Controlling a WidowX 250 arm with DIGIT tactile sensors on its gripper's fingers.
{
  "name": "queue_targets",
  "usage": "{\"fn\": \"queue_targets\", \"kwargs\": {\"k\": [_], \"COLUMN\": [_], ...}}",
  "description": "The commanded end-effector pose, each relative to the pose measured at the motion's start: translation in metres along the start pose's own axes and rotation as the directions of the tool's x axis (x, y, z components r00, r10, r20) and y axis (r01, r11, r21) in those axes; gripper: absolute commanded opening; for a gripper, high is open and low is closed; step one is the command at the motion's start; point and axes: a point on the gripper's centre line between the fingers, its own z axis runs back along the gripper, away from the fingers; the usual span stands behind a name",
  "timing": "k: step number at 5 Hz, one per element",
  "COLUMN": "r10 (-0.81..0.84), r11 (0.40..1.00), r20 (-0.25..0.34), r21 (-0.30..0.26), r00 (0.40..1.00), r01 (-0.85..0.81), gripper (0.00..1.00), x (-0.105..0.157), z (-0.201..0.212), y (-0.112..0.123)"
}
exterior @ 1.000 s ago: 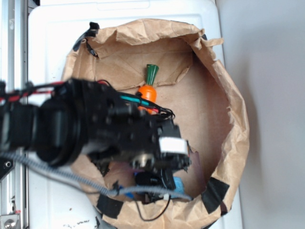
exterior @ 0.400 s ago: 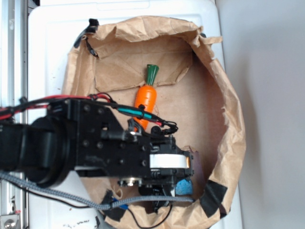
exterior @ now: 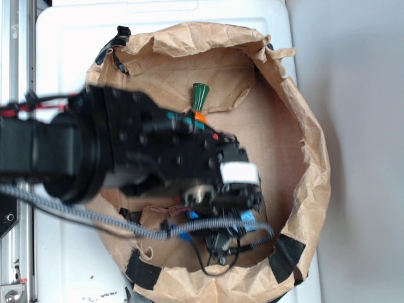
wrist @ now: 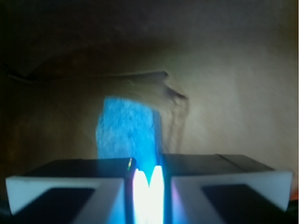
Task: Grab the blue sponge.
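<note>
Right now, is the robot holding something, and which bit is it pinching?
Yes. The gripper pinches the blue sponge by its near end; the rest sticks out beyond the fingers.

Blue sponge (wrist: 125, 127): light-blue, speckled, upright, pinched at lower edge.

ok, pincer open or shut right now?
Shut on the blue sponge: in the wrist view the pincer fingers meet with the sponge's near end pinched between them.

Ext view bright, even, arm (exterior: 126, 158) motion-blurred, wrist view dim, soft focus, blown-out glare at bottom centre.
</note>
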Motion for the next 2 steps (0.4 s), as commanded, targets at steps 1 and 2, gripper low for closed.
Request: {"fn": "queue_targets", "kwargs": {"k": [1, 2], "r10": [0.005, -0.026], "r11": [0.994, 0.992], "r20": [0.066, 0.061], "r21": [-0.107, -0.118], "r00": [0.998, 0.998], "r01": [0.002, 0.033], "gripper": [0.00, 0.50], "x": [0.0135, 0.0099], "z": [0.0622, 0.0594], "y": [0.0201, 0.0154]}}
